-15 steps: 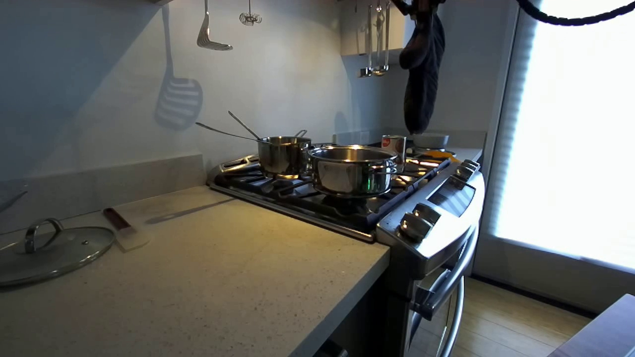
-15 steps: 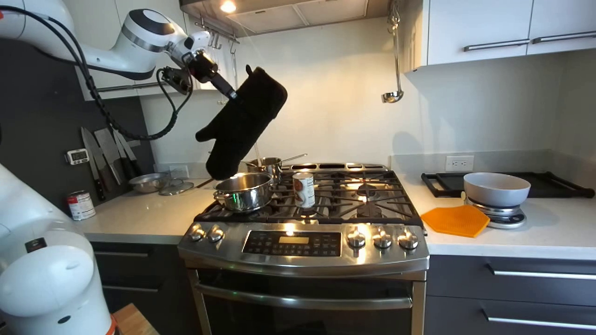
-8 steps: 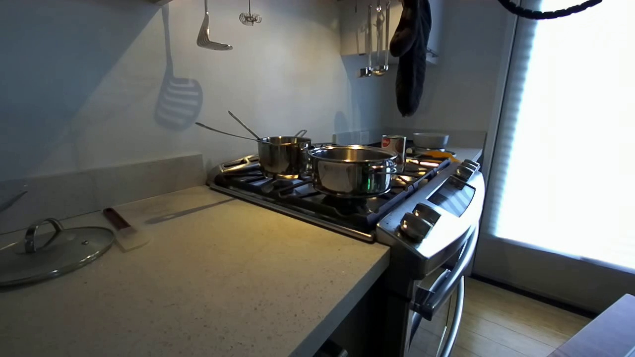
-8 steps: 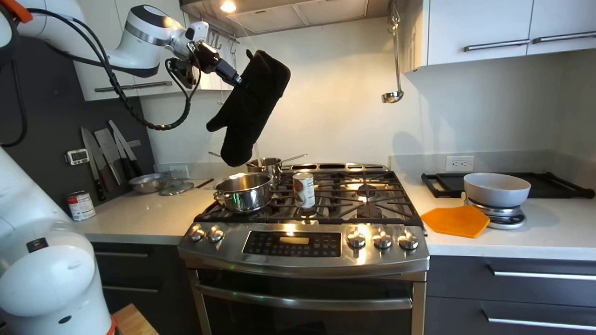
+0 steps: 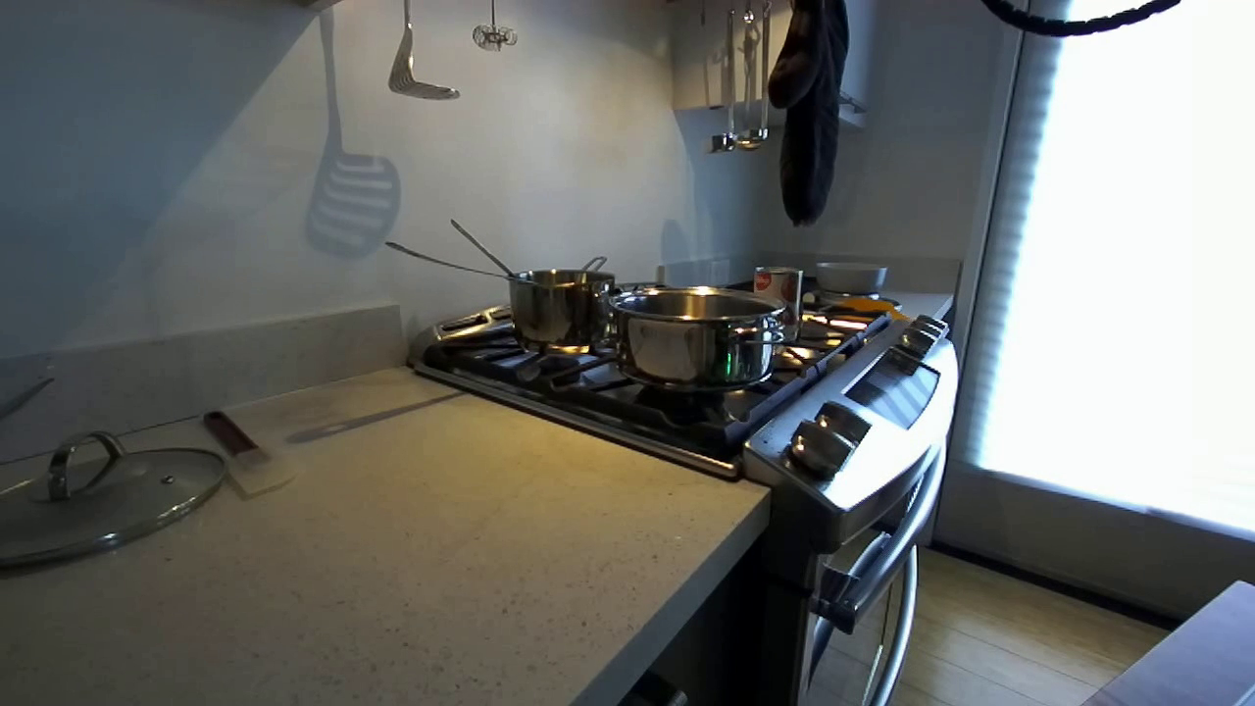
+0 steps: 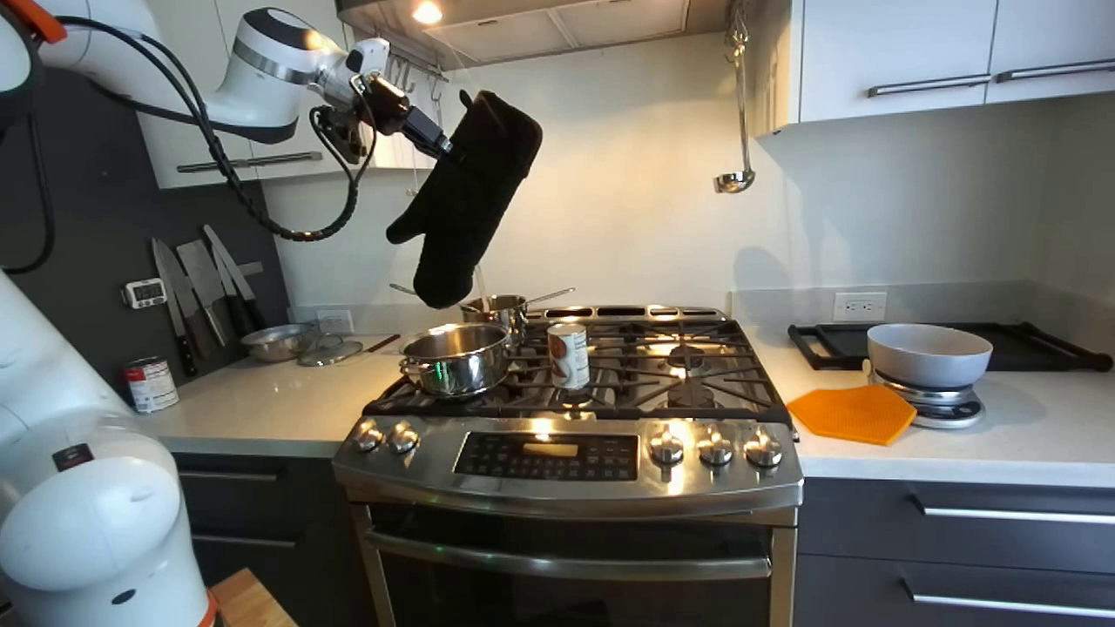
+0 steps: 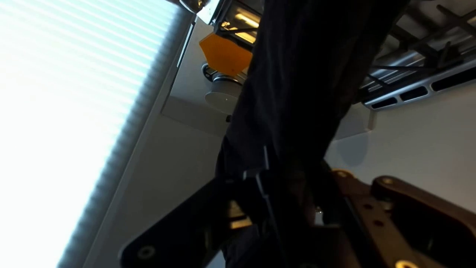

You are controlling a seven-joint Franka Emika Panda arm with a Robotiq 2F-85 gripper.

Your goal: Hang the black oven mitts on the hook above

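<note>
The fingers (image 6: 424, 133) of the gripper (image 6: 448, 148) pinch the black oven mitts (image 6: 481, 187) near the cuff end. The mitts hang tilted in free air: thumb and tip below the fingers, the hanging tab (image 6: 466, 97) just above them. The step in hand is judged to be bringing the tab to the rail hooks (image 6: 402, 77), which lie above the fingers along the range hood (image 6: 557, 30).

The pinch should be held firm while the fingers rise until the tab clears a hook's tip. The tab should then be aligned with the hook and lowered onto it. Slow travel is advised; soft fabric is likely to swing, and the tab may fold aside on contact. The tip should stay clear of the two-handled pot (image 6: 456, 360) below the fingers. Release should follow only once the hook bears the weight.

In an exterior view the top edge cuts off the mitts (image 5: 812, 147), leaving the fingers out of frame. In the wrist view, dark fabric merges with the fingers, obscuring the contact line. The tab appears to be a loop, but its opening is unresolved.
</note>
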